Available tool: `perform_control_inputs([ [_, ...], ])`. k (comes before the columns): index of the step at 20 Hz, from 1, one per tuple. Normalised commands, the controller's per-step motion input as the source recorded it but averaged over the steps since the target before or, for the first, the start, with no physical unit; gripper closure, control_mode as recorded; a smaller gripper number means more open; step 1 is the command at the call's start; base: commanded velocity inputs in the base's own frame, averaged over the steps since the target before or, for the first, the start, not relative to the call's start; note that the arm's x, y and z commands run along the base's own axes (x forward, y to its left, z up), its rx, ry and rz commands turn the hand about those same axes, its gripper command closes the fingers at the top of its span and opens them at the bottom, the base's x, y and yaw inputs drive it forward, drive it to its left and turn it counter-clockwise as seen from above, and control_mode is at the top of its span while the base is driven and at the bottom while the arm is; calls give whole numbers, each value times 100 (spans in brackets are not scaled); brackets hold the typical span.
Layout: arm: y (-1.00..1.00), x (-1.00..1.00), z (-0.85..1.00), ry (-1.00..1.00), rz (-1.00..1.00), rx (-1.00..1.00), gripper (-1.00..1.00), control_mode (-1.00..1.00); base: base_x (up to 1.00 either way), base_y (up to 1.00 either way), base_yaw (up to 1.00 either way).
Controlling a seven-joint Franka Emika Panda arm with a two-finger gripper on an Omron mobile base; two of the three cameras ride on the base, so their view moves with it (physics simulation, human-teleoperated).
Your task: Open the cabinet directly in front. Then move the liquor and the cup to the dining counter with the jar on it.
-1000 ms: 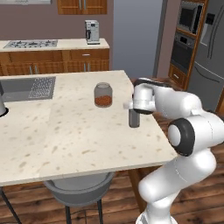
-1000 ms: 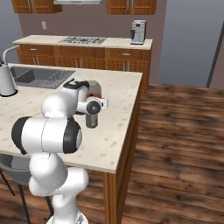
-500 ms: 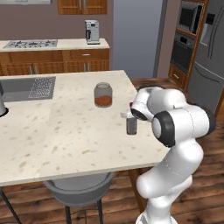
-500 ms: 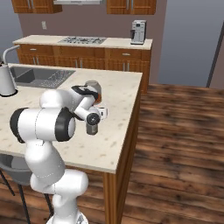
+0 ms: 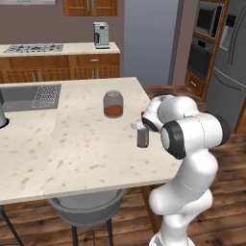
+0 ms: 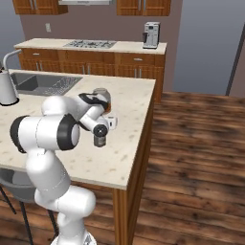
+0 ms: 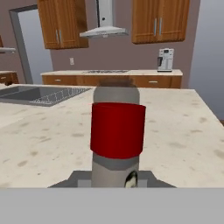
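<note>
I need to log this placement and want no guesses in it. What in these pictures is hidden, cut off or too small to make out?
- Whether the liquor bottle's base touches the dining counter: too small in both base views.
- Gripper fingers: in the right base view the hand covers them; in the hand view the bottle hides them.
- Jar: mostly behind the arm in the right base view.
- Sink: cut by the left base view's edge.

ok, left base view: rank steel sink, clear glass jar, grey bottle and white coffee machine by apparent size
1. Steel sink
2. Clear glass jar with orange-brown contents
3. Small grey bottle and white coffee machine: look alike; the machine stands much farther back, so unranked.
</note>
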Motion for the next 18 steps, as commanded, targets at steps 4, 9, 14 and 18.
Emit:
perform_control_inputs([
  [4,0,39,-1,0,0,0,100,-100,0,0,0],
  [9,0,36,-1,0,0,0,100,-100,0,0,0],
  [14,0,12,0,-2,0,0,100,-100,0,0,0],
  [18,0,0,0,-6,1,0,100,-100,0,0,0],
])
